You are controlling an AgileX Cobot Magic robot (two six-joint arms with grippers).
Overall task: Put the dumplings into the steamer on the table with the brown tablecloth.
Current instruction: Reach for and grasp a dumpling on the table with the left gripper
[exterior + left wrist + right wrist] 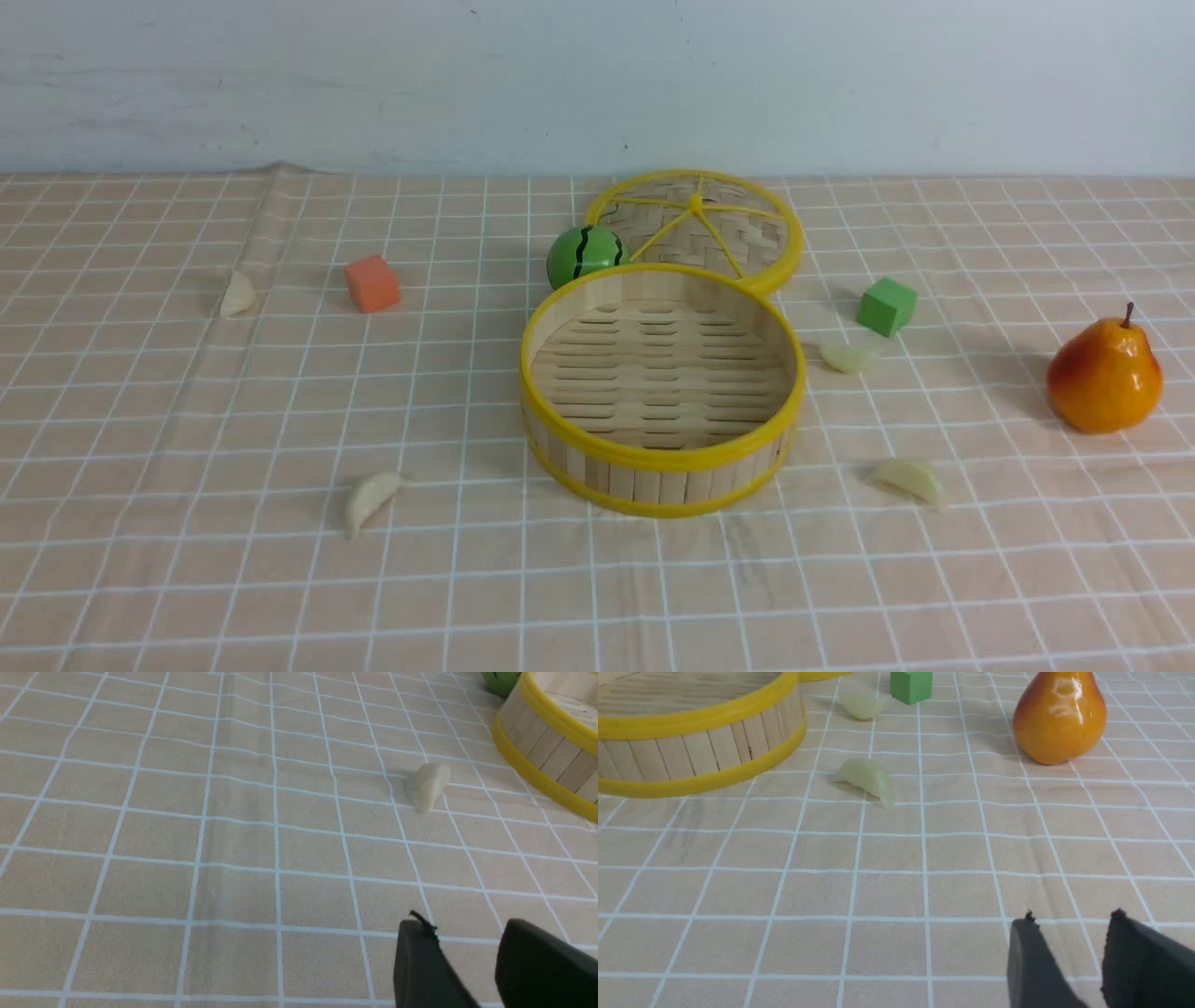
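So the dumplings are lying well apart from both pincers, which are hanging partway open, gripping nothing.

On my wrist feeds I see the left gripper and right gripper: dark grey to black fingers, narrow, with small ragged black tips.

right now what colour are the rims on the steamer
Yellow, both the top rim and the bottom rim; clearest in the front view.
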